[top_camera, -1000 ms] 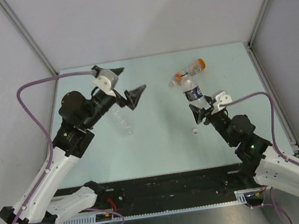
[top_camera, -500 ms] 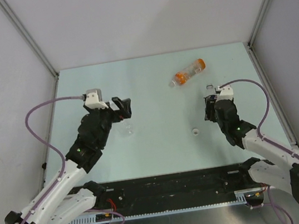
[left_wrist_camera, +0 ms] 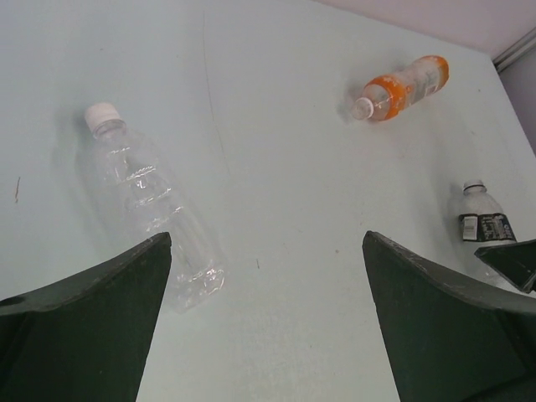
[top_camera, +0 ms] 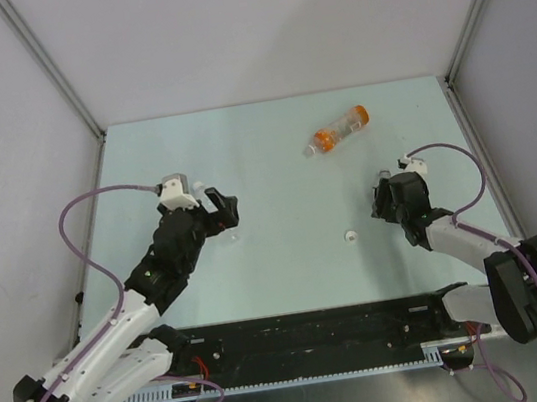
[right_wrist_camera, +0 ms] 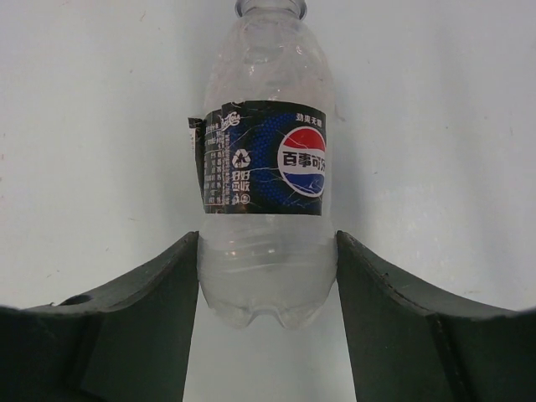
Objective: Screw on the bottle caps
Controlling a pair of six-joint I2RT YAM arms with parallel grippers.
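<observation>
The small clear plastic bottle with a blue Pepsi label (right_wrist_camera: 266, 159) sits at the right of the pale blue-green table (top_camera: 274, 170). We see it clamped low on its body by the right gripper (right_wrist_camera: 266, 239), one dark finger pressed to each side just below the label. Its neck points away from the wrist camera and reaches the top edge of that view. This bottle lies on its side. A small white round screw cap (top_camera: 352, 237) lies loose on the table just to the left of this gripper, touching nothing. Farther back, the orange-tinted plastic bottle (top_camera: 339, 131) lies on its side, well apart from both arms, its neck turned toward the left arm's side. At the left, the plain clear plastic bottle (left_wrist_camera: 151, 197) lies on its side with a white cap (left_wrist_camera: 102, 113) on its neck. The left gripper (left_wrist_camera: 266, 243) hangs over its base end with the fingers spread wide, holding nothing. In the wrist view we see one finger (left_wrist_camera: 92, 318) overlap the bottle's base, though contact cannot be judged.
</observation>
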